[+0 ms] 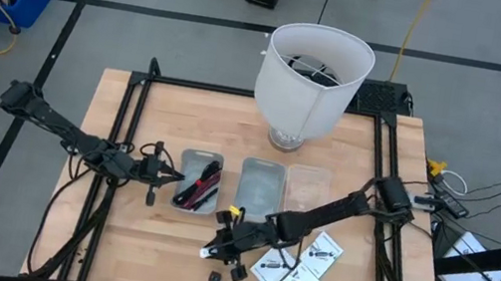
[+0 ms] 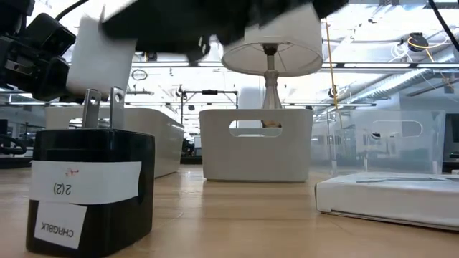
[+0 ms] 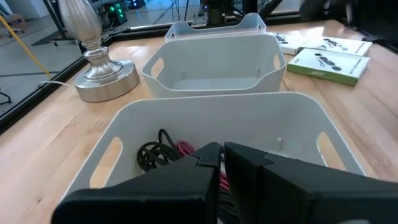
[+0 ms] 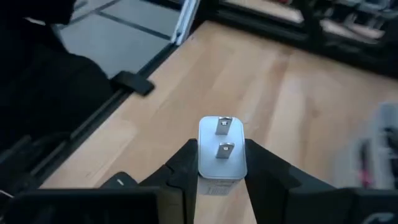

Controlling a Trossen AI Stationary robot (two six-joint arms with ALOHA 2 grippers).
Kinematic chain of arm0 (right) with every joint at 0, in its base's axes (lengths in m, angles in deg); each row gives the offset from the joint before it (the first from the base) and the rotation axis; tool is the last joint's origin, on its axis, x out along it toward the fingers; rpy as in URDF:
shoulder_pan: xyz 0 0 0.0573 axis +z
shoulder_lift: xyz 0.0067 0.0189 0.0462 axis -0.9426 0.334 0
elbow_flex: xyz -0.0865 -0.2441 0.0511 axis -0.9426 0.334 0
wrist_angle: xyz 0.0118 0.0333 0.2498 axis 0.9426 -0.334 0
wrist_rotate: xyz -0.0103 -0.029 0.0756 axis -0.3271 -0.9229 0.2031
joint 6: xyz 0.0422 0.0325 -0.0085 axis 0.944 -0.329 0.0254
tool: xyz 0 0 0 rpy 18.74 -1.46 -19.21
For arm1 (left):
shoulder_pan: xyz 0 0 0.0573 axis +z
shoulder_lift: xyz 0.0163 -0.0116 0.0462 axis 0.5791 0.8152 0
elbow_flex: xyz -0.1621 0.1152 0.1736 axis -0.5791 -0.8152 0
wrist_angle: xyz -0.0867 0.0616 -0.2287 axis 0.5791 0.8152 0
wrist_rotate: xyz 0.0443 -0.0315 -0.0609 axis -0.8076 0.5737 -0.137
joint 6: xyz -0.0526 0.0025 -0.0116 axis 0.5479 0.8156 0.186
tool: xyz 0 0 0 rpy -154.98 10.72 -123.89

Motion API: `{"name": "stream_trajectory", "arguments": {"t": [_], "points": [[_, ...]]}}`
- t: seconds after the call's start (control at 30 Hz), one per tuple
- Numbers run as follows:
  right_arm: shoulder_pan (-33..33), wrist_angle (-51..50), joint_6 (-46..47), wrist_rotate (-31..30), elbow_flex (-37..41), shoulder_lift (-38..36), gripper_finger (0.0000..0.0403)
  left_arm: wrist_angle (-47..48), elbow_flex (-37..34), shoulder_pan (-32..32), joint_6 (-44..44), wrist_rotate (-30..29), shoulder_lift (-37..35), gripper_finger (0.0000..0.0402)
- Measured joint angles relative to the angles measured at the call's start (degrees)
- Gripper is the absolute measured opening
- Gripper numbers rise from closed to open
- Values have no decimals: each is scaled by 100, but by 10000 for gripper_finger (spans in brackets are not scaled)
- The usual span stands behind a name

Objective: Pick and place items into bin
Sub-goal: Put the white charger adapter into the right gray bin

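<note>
My right gripper (image 1: pixel 216 247) hangs over the table's near middle, shut on a small white plug block (image 4: pixel 222 154) with two metal prongs; the low view shows this block (image 2: pixel 100 61) raised. One small black cube stands on the wood just nearside of it; the cube stands with its prongs up and bears white labels. White square packets (image 1: pixel 296 266) lie flat to its right. My left gripper (image 1: pixel 164 178) is shut and empty beside the left bin (image 1: pixel 189 159), above black and red cable coils (image 3: pixel 163 152) lying in it. My right gripper pinches the white plug block between its two fingers (image 4: pixel 186 165), one on each opposite side wall (image 4: pixel 203 163). The pronged face stays uncovered between the fingers. The block is lifted clear of the table.
Three bins stand in a row mid-table: the left one with cables, a middle grey one (image 1: pixel 263 168) and a clear one (image 1: pixel 308 177). A lamp with a white shade (image 1: pixel 312 70) stands behind them. Bare wood (image 1: pixel 163 248) lies near the left front.
</note>
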Motion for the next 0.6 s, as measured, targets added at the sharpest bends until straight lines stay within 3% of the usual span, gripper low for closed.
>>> {"name": "stream_trajectory", "arguments": {"t": [0.1, 0.37, 0.6], "points": [[51, -747, -106, -522, -4, -515, 95, 24, 0, 0, 4, 0, -2, 31], [-118, -2862, 201, -2658, -10, -1664, 96, 82, 0, 0, 5, 0, -1, 31], [-749, -3039, 991, -2558, 579, -1581, 95, 81, 0, 4, 13, -2, 0, 31]]}}
